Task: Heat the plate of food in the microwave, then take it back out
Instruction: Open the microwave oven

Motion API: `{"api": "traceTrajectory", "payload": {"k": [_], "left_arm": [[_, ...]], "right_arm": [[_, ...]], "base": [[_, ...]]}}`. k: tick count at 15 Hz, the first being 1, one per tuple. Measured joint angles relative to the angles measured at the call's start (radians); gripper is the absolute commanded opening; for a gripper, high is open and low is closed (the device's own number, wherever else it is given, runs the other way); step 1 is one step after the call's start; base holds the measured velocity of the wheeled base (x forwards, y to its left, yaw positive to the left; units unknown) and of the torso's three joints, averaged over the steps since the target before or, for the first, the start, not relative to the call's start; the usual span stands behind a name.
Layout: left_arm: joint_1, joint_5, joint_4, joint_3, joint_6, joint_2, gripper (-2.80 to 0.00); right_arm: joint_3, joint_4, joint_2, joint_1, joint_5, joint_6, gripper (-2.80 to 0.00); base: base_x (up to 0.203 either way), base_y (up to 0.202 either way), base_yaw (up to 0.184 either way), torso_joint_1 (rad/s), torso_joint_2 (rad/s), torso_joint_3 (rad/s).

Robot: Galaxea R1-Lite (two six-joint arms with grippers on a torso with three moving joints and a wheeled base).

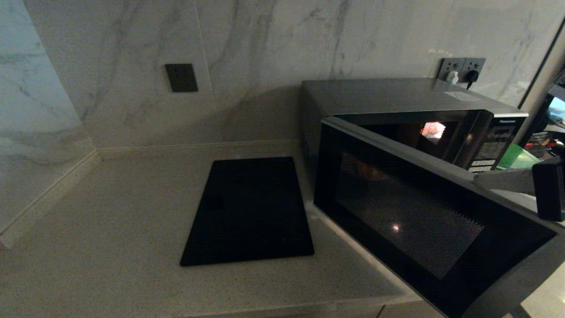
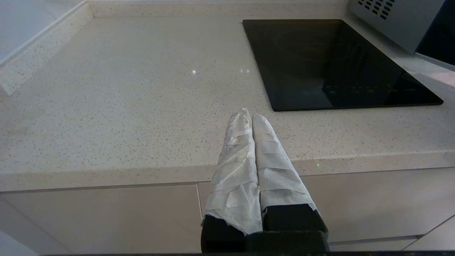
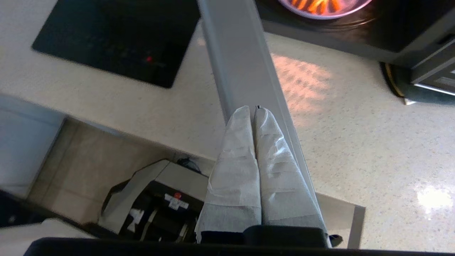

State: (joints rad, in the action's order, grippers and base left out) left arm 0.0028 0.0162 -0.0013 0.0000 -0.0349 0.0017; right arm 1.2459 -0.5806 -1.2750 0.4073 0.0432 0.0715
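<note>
Two wrapped fingers of right pincer pressed together, gripping nothing, tips against top edge of open microwave door. Beyond pincer, plate of food inside microwave. Left pincer pinched shut, parked off worktop edge.

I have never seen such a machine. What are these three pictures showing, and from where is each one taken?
This is a two-armed robot at a kitchen counter. The wide picture comes from a camera on its head. The other two come from cameras on its wrists, looking along the white-wrapped fingers. The microwave stands with its door swung open; the plate of food sits inside. The right gripper, shut and holding nothing, is at the door's top edge. The left gripper, also shut and empty, waits at the counter's front edge. A flat black slab lies beside the microwave.
</note>
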Motion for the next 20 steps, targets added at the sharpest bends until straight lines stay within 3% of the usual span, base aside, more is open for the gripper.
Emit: {"api": "traceTrajectory", "payload": {"k": [7,10,14,20], "left_arm": [[0.0,-0.001,0.0,0.0,0.0,0.0,-2.8],[0.0,0.0,0.0,0.0,0.0,0.0,-2.8],[0.0,0.0,0.0,0.0,0.0,0.0,-2.8],[0.0,0.0,0.0,0.0,0.0,0.0,-2.8]], "right_arm": [[0.111,0.014,0.07,0.057,-0.01,0.056,-2.8],[0.151,0.014,0.052,0.028,0.094,0.077,-2.8],[0.047,0.015,-0.016,-0.008,0.283,0.078,-2.8],[-0.048,0.022,-0.033,-0.001,0.294,0.08,-2.8]], "base": [[0.0,0.0,0.0,0.0,0.0,0.0],[0.0,0.0,0.0,0.0,0.0,0.0],[0.0,0.0,0.0,0.0,0.0,0.0],[0.0,0.0,0.0,0.0,0.0,0.0]]}}
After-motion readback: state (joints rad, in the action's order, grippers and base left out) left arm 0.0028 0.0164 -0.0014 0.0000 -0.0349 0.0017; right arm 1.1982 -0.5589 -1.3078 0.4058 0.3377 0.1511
